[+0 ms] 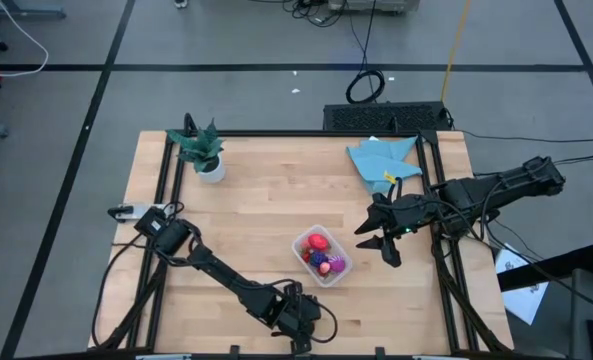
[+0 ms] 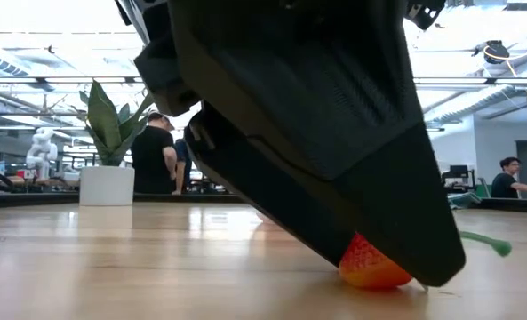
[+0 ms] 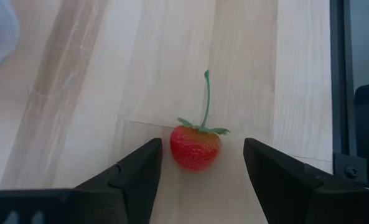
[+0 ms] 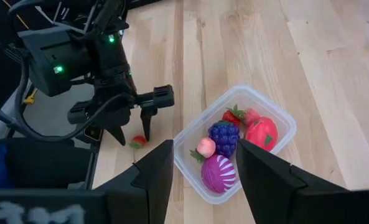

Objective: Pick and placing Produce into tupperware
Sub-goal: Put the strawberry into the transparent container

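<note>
A small red strawberry (image 3: 195, 147) with a long green stem lies on its side on the wooden table near the front edge. My left gripper (image 3: 203, 148) is open, its fingers low on either side of the berry with a gap on each side. The clear tupperware (image 1: 328, 278) sits mid-table and holds a larger red piece (image 4: 262, 132), a dark purple one (image 4: 224, 137), a magenta striped one (image 4: 218, 173) and small berries. My right gripper (image 1: 378, 248) hovers open above the table, just right of the tub, with nothing between its fingers.
A green potted plant (image 1: 201, 152) stands at the far left, and a blue cloth (image 1: 381, 160) lies at the far right of the table. Black frame rails run along the table's edges (image 3: 338, 81). People stand and sit in the room beyond the table.
</note>
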